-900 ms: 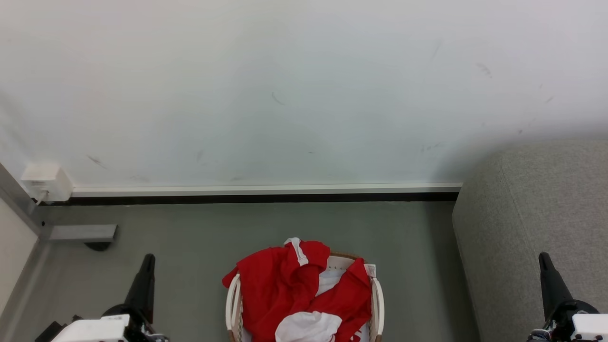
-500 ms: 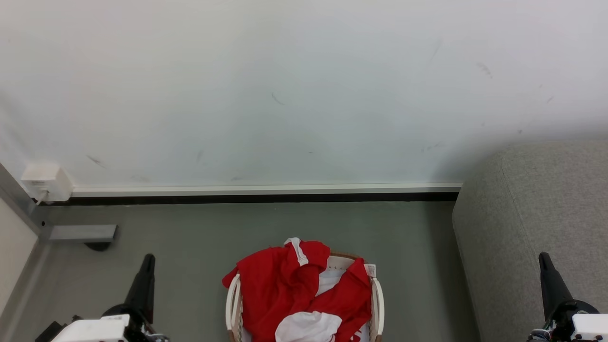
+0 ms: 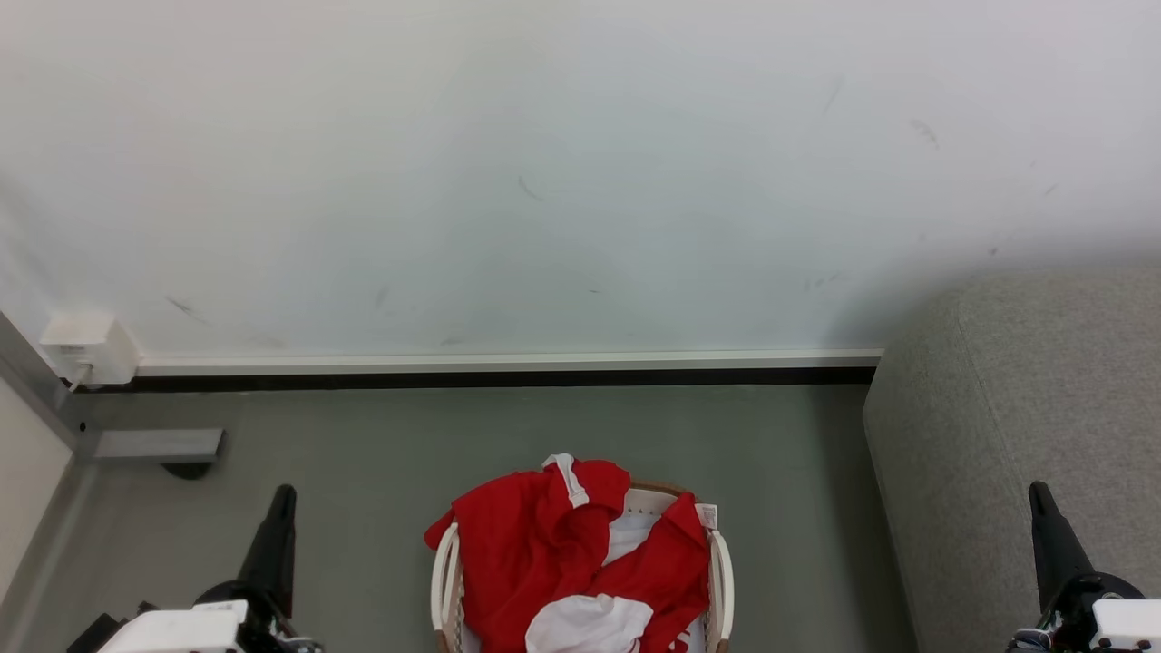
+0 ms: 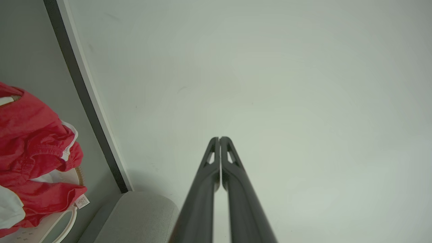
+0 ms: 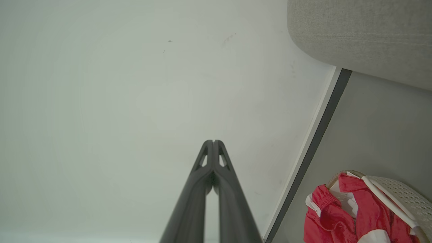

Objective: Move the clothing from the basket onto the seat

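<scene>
Red clothing with white trim and a white panel is heaped in the cream basket on the floor at the bottom centre, spilling over its far rim. The clothing and basket also lie at the left of the left wrist view, and the clothing and basket at the lower right of the right wrist view. The grey seat stands to the right. My left gripper is shut, left of the basket. My right gripper is shut, in front of the seat. Both are empty.
A white wall with a dark skirting strip runs behind the basket. A white socket box and a grey metal foot sit at the far left. Grey floor lies between basket and wall.
</scene>
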